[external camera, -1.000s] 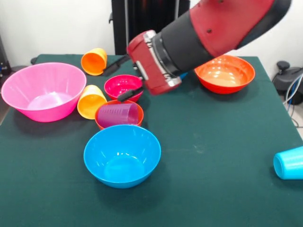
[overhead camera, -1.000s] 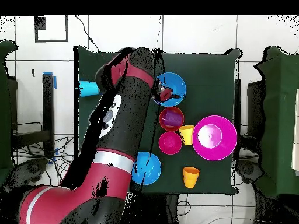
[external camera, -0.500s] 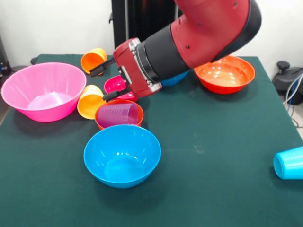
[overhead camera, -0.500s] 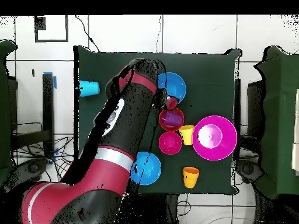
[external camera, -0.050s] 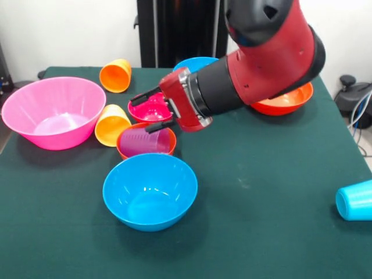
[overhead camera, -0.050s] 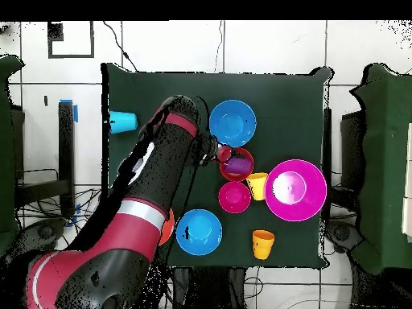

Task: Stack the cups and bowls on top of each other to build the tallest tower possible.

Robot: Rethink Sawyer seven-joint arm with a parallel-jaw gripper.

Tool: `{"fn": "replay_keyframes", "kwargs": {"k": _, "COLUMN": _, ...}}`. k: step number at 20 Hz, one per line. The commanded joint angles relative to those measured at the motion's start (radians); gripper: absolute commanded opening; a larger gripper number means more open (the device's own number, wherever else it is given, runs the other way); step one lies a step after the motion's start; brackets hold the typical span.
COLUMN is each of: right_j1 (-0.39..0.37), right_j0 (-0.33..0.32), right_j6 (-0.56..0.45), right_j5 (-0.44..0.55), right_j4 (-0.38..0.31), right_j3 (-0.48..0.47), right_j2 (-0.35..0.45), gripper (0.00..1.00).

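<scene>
**A:** Front camera first: the red and black arm (external camera, -0.050s: pixel 256 70) reaches in from the upper right, and the pincer (external camera, -0.050s: pixel 145 113) hangs with its two black fingers spread, one over the small magenta bowl (external camera, -0.050s: pixel 150 107), the other just above the purple cup (external camera, -0.050s: pixel 145 141). Nothing between them.

**B:** And the purple cup?

**A:** Lying on its side in the small orange bowl (external camera, -0.050s: pixel 125 152), mouth to the right. Just in front sits a blue bowl (external camera, -0.050s: pixel 150 190), upright. To the left, the big pink bowl (external camera, -0.050s: pixel 53 111), with a yellow-orange cup (external camera, -0.050s: pixel 110 124) tipped over between it and the small orange bowl. An orange cup (external camera, -0.050s: pixel 115 75) lies on its side at the back of the green desk (external camera, -0.050s: pixel 273 192). The orange-red bowl (external camera, -0.050s: pixel 290 102) peeks out behind the arm, a second blue bowl (external camera, -0.050s: pixel 195 63) shows above the wrist, and a light blue cup (external camera, -0.050s: pixel 354 200) lies at the right edge.

**B:** Overhead now?

**A:** The arm (overhead camera, -0.050s: pixel 153 185) sweeps up from the bottom left, and the pincer (overhead camera, -0.050s: pixel 222 153) sits at the edge of the small orange bowl (overhead camera, -0.050s: pixel 245 157), with the purple cup (overhead camera, -0.050s: pixel 236 167) inside it. Blue bowl (overhead camera, -0.050s: pixel 232 122) above, magenta bowl (overhead camera, -0.050s: pixel 234 197) below, pink bowl (overhead camera, -0.050s: pixel 296 190) to the right with the yellow-orange cup (overhead camera, -0.050s: pixel 257 185) touching its rim. The other blue bowl (overhead camera, -0.050s: pixel 199 232) sits lower, the orange cup (overhead camera, -0.050s: pixel 263 242) near the bottom edge, the light blue cup (overhead camera, -0.050s: pixel 122 121) far left. A sliver of the orange-red bowl (overhead camera, -0.050s: pixel 166 232) shows beside the arm.
</scene>
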Motion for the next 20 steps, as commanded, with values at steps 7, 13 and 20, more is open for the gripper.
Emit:
{"fn": "replay_keyframes", "kwargs": {"k": 7, "right_j1": 0.093, "right_j0": 0.031, "right_j6": 0.295, "right_j5": -0.018, "right_j4": 0.062, "right_j3": 0.013, "right_j2": 0.032, "gripper": 1.0}}
{"fn": "replay_keyframes", "kwargs": {"k": 13, "right_j1": 0.093, "right_j0": 0.04, "right_j6": 0.292, "right_j5": -0.035, "right_j4": 0.072, "right_j3": 0.029, "right_j2": 0.027, "gripper": 1.0}}
{"fn": "replay_keyframes", "kwargs": {"k": 20, "right_j1": 0.095, "right_j0": 0.048, "right_j6": 0.307, "right_j5": -0.057, "right_j4": 0.087, "right_j3": 0.045, "right_j2": 0.033, "gripper": 1.0}}
